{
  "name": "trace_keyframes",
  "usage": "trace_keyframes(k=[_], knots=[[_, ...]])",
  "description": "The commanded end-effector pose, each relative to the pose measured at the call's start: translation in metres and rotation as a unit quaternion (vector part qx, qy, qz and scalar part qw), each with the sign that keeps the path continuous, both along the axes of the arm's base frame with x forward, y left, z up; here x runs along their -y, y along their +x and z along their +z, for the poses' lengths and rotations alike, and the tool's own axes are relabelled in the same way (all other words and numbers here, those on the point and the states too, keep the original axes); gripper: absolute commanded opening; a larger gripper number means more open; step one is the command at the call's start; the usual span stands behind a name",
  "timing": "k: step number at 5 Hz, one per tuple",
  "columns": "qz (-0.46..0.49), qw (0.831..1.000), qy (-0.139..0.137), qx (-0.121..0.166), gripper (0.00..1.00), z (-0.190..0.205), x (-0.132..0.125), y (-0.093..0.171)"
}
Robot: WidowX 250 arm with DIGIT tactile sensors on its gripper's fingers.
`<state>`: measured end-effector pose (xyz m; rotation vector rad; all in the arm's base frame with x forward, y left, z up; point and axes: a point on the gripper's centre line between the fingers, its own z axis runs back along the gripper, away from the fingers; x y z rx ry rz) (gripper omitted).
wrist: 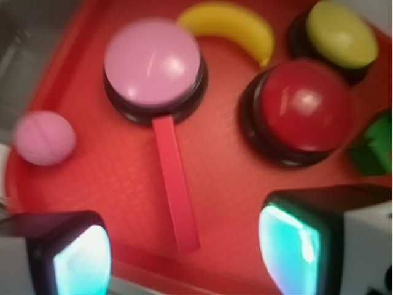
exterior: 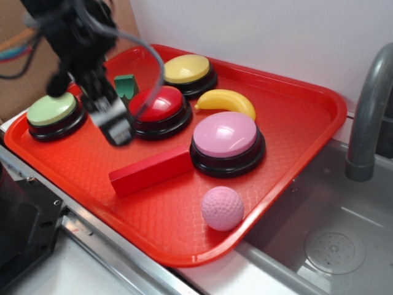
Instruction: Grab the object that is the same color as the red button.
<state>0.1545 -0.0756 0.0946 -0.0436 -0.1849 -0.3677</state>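
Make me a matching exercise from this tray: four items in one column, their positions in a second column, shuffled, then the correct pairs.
Items:
1. red block
2. banana
3. pink ball
4. green block

Positions:
A. near the tray's front edge, in front of the pink button
B. one end against the pink button
C. between the yellow button and the pink button
D. behind the red button, beside the gripper

Pairs: 1-B, 2-C, 3-A, 4-D

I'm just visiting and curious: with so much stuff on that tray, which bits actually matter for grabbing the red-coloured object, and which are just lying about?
Part of the job:
- red block, the thing to grab
- red button, the colour reference
- hand, open, not yet on the block

Just lying about:
- pink button
- yellow button
- green button
- banana
- pink ball
- green block
- red tray, carrying everything
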Motion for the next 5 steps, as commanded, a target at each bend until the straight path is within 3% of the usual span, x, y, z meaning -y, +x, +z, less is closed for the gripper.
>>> trace_keyframes(k=[1,2,4,5], knots=[[0.003,1.0,-0.007,-0.009,1.0,-0.044,0.011,0.01],[0.01,1.0,-0.008,-0.02,1.0,-0.06,0.012,0.01],[0.028,0.999,0.0,-0.041,0.0,-0.074,0.011,0.009],[0.043,0.998,-0.004,-0.045,0.0,-0.071,0.006,0.011]])
